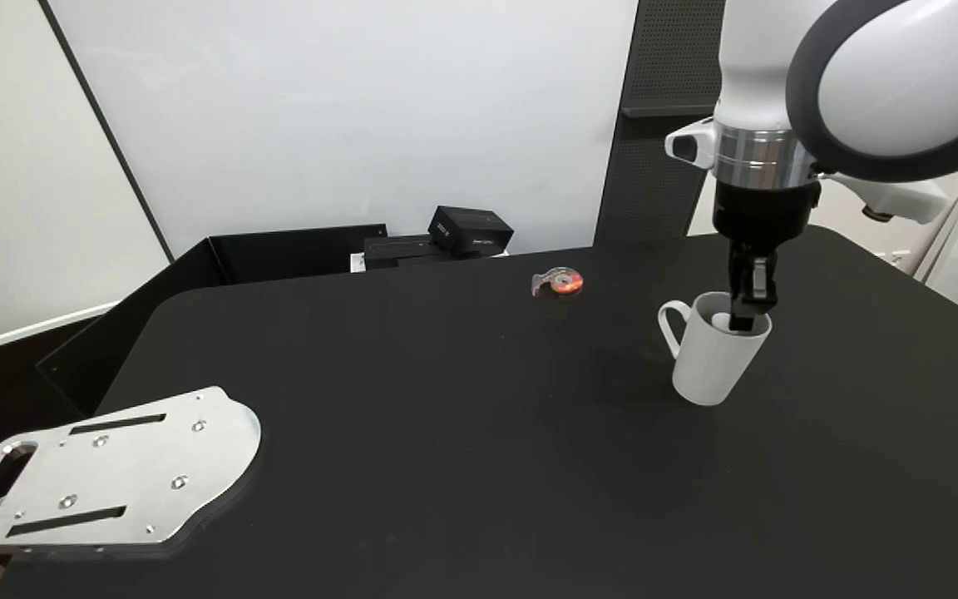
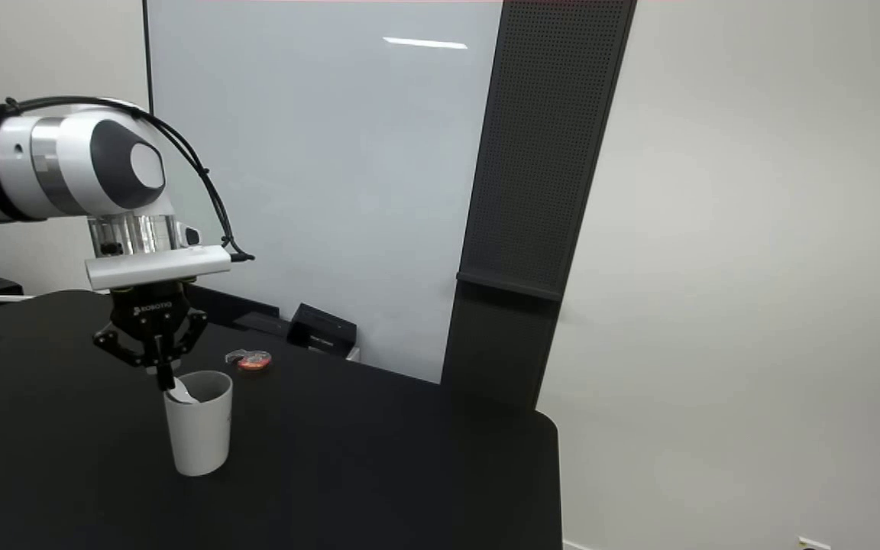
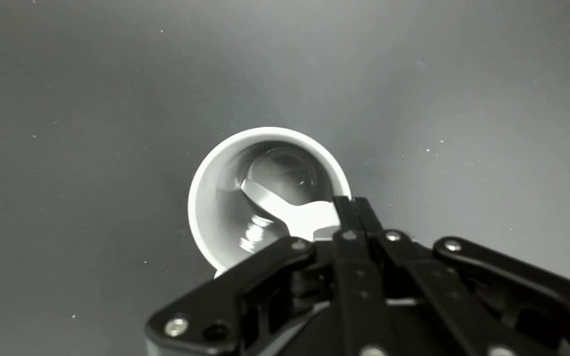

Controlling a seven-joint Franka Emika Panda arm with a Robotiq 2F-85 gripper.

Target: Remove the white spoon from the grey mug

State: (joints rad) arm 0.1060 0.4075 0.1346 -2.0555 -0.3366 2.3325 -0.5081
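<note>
The grey mug point(image 1: 716, 358) stands on the dark table, its loop handle on the left side in this exterior view. It also shows in the other-angle exterior view point(image 2: 199, 435) and from above in the wrist view point(image 3: 201, 207). The white spoon point(image 3: 290, 212) leans inside the mug, bowl up near the rim and narrow handle pointing down; it shows in both exterior views point(image 1: 722, 321) point(image 2: 182, 393). My gripper point(image 3: 356, 199) is at the mug's rim, fingers nearly together against the spoon's bowl edge. It looks shut on the spoon point(image 2: 166, 382); the pinched part is hidden behind the fingers.
A clear tape dispenser with a red roll point(image 1: 564, 281) lies behind the mug. A slotted metal plate point(image 1: 138, 466) lies at the table's near left corner. Black boxes point(image 1: 469, 231) stand beyond the back edge, before a white wall panel point(image 1: 362, 125).
</note>
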